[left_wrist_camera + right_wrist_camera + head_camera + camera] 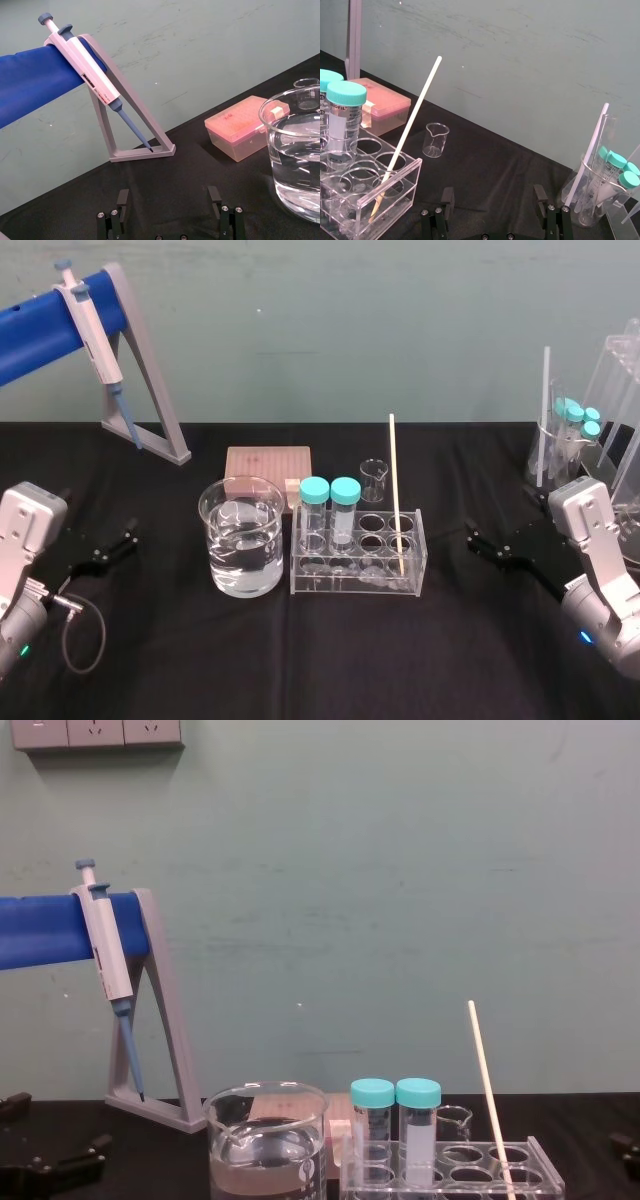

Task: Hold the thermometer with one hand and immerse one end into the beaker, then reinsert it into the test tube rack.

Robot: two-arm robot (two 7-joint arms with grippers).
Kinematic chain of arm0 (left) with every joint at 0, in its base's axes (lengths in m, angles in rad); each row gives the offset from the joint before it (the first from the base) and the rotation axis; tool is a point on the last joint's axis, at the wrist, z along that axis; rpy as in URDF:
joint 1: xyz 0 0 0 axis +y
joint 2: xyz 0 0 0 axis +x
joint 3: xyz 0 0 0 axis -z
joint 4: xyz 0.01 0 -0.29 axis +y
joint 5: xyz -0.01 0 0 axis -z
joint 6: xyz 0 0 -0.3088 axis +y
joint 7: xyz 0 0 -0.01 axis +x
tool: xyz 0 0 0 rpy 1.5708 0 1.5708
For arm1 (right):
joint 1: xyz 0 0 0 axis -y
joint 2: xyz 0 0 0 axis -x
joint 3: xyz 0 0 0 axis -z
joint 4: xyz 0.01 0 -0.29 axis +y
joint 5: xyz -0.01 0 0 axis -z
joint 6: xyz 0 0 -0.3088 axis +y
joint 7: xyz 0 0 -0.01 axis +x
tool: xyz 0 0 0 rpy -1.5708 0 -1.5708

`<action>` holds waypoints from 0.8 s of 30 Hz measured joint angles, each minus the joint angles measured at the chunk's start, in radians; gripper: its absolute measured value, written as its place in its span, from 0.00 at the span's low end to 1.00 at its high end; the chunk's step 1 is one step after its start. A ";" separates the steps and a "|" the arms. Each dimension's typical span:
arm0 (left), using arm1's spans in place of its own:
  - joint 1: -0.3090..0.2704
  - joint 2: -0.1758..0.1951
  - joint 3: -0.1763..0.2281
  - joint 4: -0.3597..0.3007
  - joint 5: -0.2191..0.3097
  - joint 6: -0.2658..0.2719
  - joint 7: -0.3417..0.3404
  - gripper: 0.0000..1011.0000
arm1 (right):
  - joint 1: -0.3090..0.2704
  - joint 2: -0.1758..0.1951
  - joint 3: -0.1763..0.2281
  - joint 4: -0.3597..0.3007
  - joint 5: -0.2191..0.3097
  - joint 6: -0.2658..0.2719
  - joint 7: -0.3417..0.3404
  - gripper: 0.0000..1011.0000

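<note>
Thermometer [396, 490] stands in an end hole of the test tube rack [352, 584], on the rack's side nearest the right gripper [478, 540], and nothing grips it. It is well apart from that gripper's fingers, which are spread wide and empty. The head view sets rack and beaker [241, 540] side by side between the two grippers, the rod looking almost upright. The right wrist view gives the lean more plainly: the thermometer [407, 132] slants through its hole with the lower tip down inside the clear rack [390, 192], ahead of and to one side of the parted fingers [448, 198] of the right gripper [494, 196]. The left gripper [125, 537] rests low on the black cloth, nearer the beaker than the rack. Its fingers [122, 197] are released too (nothing lies between them), and the water-filled beaker [297, 150] sits ahead of them, cut by the picture's edge. From the chest, the thermometer [489, 1095] rises well above two teal-capped tubes [395, 1095], while the rack's [450, 1185] base is cut off and the rod's tip cannot be made out.
</note>
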 joint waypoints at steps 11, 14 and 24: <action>0.000 0.000 0.000 0.000 0.000 0.000 0.000 0.99 | 0.000 0.000 0.000 0.000 0.000 0.000 0.000 0.99; 0.000 0.000 0.000 0.000 0.000 0.000 0.000 0.99 | 0.000 0.000 0.000 0.000 0.000 0.000 0.000 0.99; 0.000 0.000 0.000 0.000 0.000 0.000 0.000 0.99 | 0.000 0.000 0.000 0.000 0.000 0.000 0.000 0.99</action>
